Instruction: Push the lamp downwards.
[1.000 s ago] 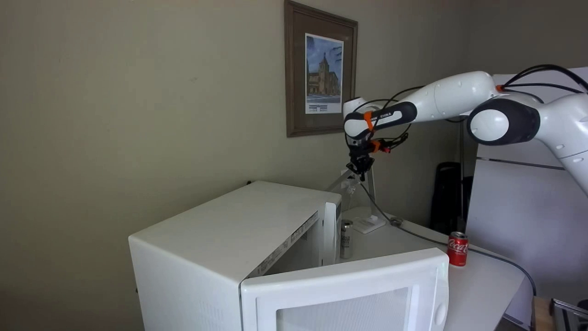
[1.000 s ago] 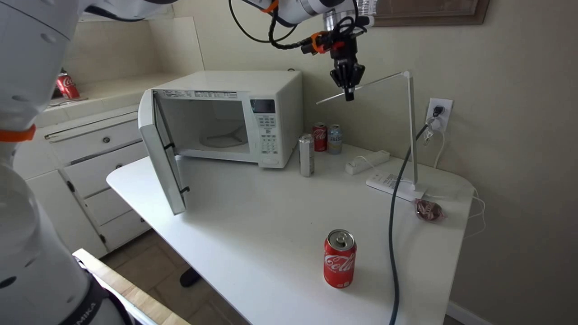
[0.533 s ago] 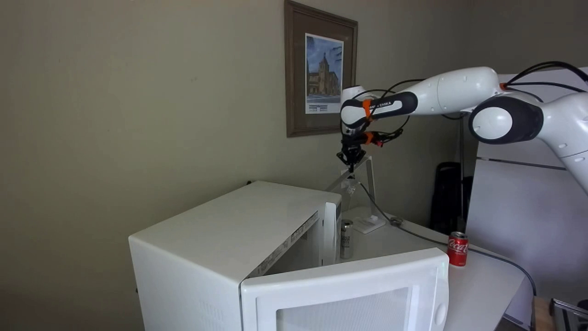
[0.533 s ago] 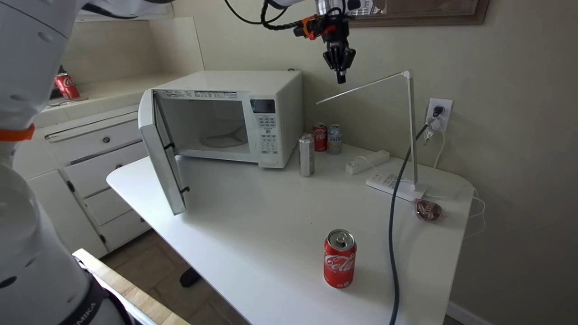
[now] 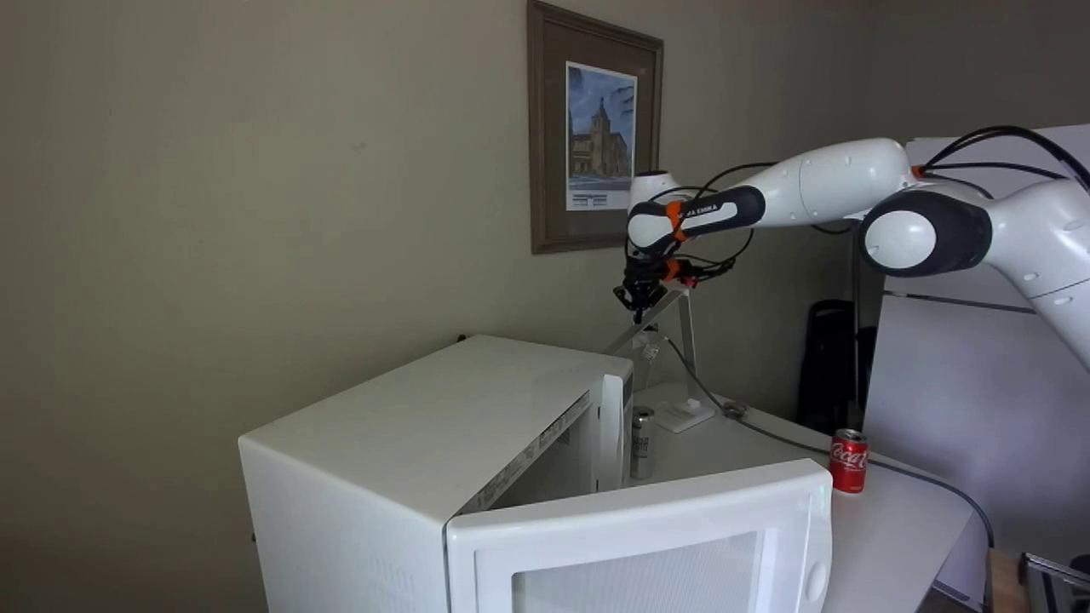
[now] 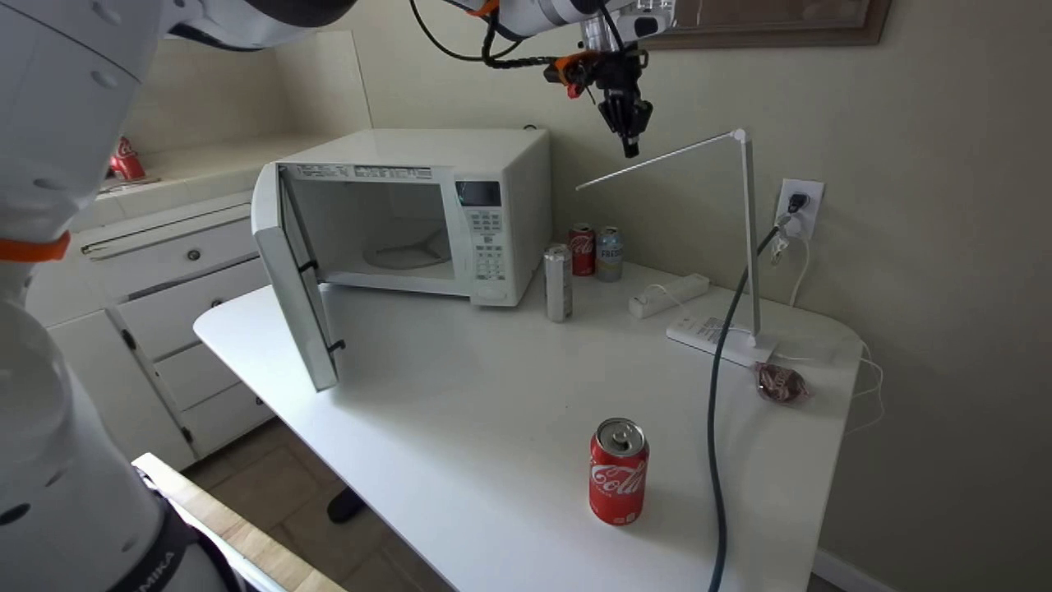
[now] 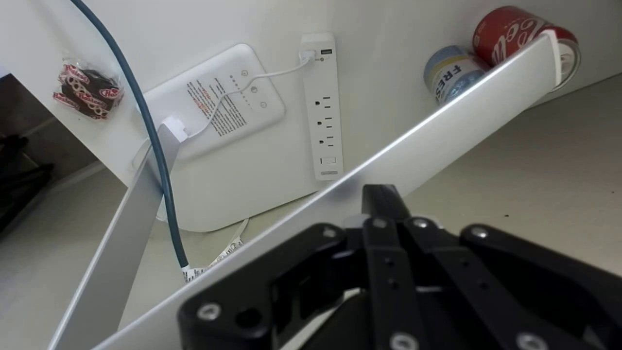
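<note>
The lamp stands upright on its white base (image 7: 214, 97). Its silvery upper bar (image 6: 699, 145) slopes down from the top joint toward the microwave, and the upright (image 6: 749, 238) is vertical. The lamp also shows behind the microwave in an exterior view (image 5: 688, 340). In the wrist view the bar (image 7: 452, 124) crosses diagonally beneath my gripper (image 7: 385, 200). The gripper is shut and empty, fingertips together, pointing down. In an exterior view my gripper (image 6: 631, 151) is just above the middle of the bar; it also shows at the bar in an exterior view (image 5: 638, 315). I cannot tell whether they touch.
A white microwave (image 6: 518, 214) with its door open stands beside the lamp. Several cans are on the table, including a red can (image 6: 618, 477) and a silvery can (image 6: 558, 284). A dark cable (image 6: 713, 427), power strip (image 6: 670, 296) and wrapped item (image 6: 781, 383) lie near the base.
My gripper has moved up and along the bar, away from the lamp's top joint, then slightly down toward the bar. The lamp shows no visible movement.
</note>
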Robot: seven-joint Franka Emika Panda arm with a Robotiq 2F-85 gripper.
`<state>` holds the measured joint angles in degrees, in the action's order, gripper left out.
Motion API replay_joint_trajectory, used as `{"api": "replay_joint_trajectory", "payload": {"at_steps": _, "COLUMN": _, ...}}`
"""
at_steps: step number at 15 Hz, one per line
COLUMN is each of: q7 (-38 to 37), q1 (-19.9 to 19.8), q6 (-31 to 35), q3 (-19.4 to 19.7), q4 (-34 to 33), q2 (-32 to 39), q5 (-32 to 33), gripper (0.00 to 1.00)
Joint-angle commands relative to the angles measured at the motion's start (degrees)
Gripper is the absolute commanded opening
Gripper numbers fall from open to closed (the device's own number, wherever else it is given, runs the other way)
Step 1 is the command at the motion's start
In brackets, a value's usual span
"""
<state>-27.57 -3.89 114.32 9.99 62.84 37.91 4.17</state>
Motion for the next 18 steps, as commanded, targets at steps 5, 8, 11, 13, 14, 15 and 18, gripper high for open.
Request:
{"api": "replay_joint_trajectory", "payload": {"at_steps": 5, "q7": -1.88, "q1": -0.79, "q6": 0.09, "q3": 1.60, "q4": 1.12, "q2": 1.51, "q5": 0.26, "gripper": 0.00}}
{"api": "replay_joint_trajectory", "payload": {"at_steps": 8, "q7": -2.38, "q1": -1.38, "q6": 0.35, "q3": 2.59, "q4": 2.88, "q2": 1.26, "q5": 0.42, "gripper": 0.00}}
{"api": "replay_joint_trajectory", "payload": {"at_steps": 11, "q7": -3.03, "q1": -2.00, "q6": 0.78, "q3": 3.69, "q4": 4.41, "q2": 1.26, "q5": 0.55, "gripper": 0.00}}
{"api": "replay_joint_trajectory", "payload": {"at_steps": 13, "q7": -3.40, "q1": -2.34, "q6": 0.96, "q3": 4.31, "q4": 5.24, "q2": 1.34, "q5": 0.54, "gripper": 0.00}}
{"api": "replay_joint_trajectory", "payload": {"at_steps": 14, "q7": -3.56, "q1": -2.37, "q6": 1.07, "q3": 4.73, "q4": 5.78, "q2": 1.25, "q5": 0.72, "gripper": 0.00}}
{"api": "replay_joint_trajectory", "payload": {"at_steps": 15, "q7": -3.65, "q1": -2.43, "q6": 1.19, "q3": 4.96, "q4": 5.98, "q2": 1.40, "q5": 0.65, "gripper": 0.00}}
{"api": "replay_joint_trajectory", "payload": {"at_steps": 18, "q7": -4.23, "q1": -2.35, "q6": 1.63, "q3": 5.63, "q4": 6.62, "q2": 1.41, "q5": 0.72, "gripper": 0.00}}
